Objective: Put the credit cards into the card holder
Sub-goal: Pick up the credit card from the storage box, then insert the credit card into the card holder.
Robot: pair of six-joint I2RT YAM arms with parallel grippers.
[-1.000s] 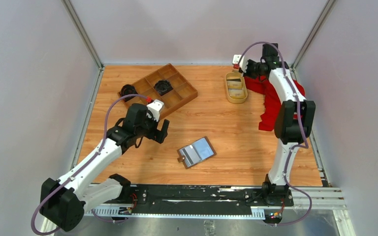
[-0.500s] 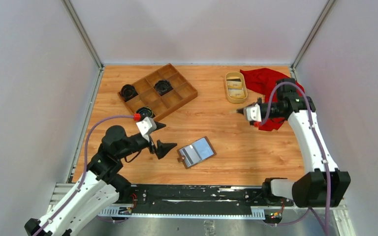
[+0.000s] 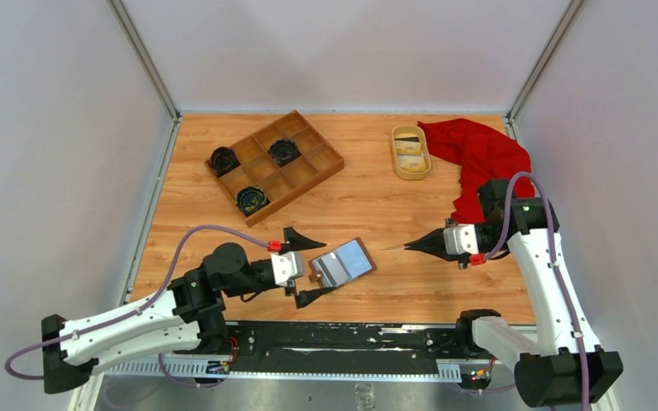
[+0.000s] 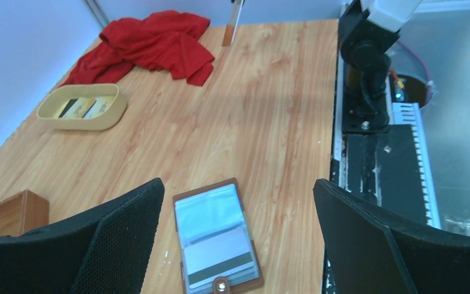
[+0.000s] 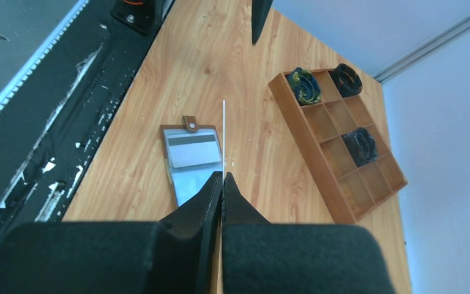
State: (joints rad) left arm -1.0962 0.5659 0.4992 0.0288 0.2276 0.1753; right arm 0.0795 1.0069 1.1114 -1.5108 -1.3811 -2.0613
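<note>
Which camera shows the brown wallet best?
The left wrist view: the card holder lies close and open, its pockets and a striped card plain. The right wrist view shows it smaller and partly hidden by the gripper. The top view shows it tiny.

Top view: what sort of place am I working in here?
Probably a lab test booth, not a home or shop: plain grey walls box in a wooden table, two arms are bolted to a rail at its edge, and a wallet and tray lie staged.
</note>
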